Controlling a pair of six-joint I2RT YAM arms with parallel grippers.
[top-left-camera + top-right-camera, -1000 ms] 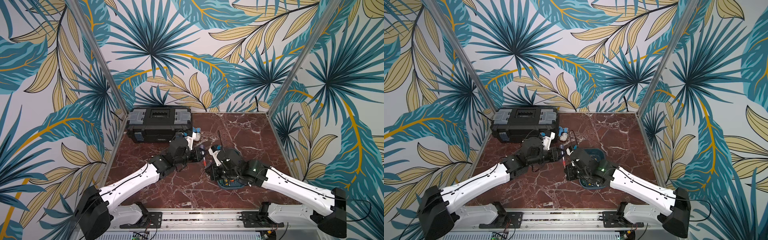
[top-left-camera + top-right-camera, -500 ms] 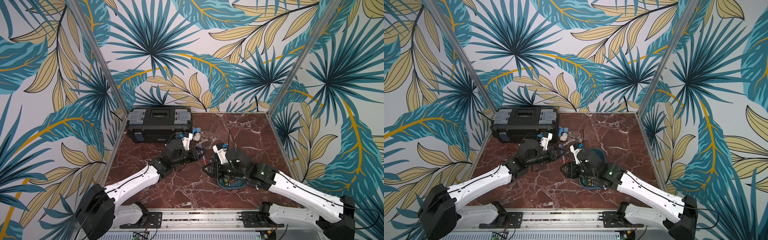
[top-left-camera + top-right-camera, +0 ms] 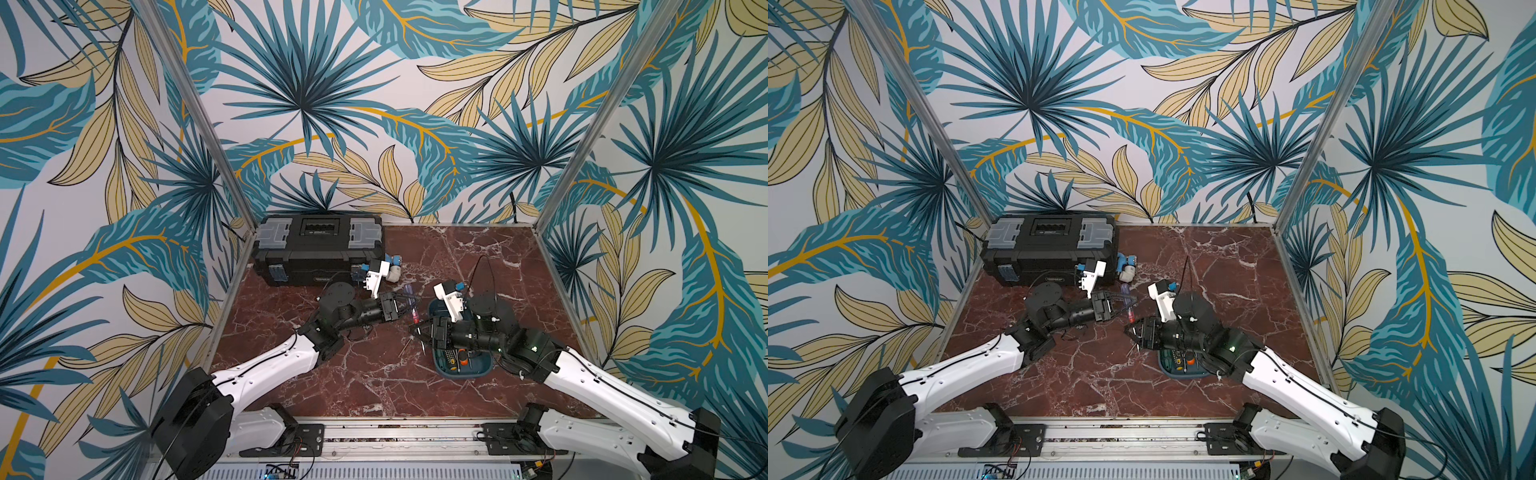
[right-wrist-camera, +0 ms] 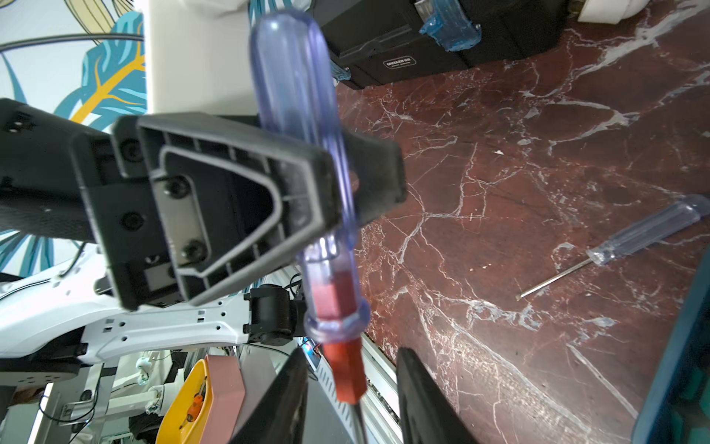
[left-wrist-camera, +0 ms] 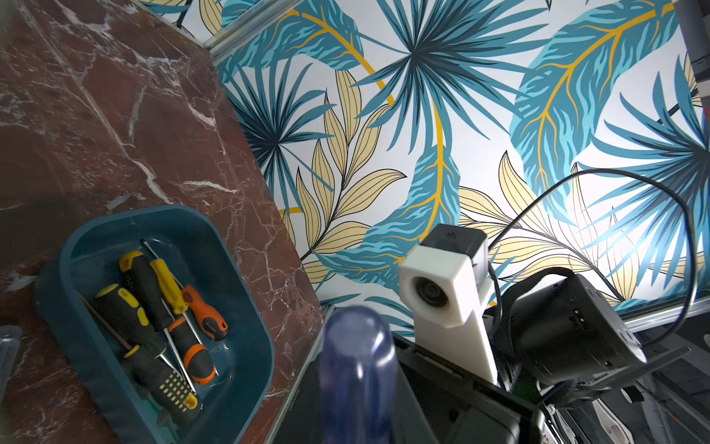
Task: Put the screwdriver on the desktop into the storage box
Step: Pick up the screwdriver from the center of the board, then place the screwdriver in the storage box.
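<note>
Screwdriver handover looks to be the step. Nearest the front, the box sits on the desktop under the right arm, tools inside. A second screwdriver lies beside it. Just beyond, the right gripper has jaws apart astride the shaft. The handle is clamped in the left gripper, clear of the desktop. Next, I judge: right jaws close on the shaft, left lets go, then over the box.

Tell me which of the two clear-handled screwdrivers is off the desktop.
The red-collared screwdriver, clamped in the left hand above the surface. The other clear screwdriver lies flat on the desktop.
</note>
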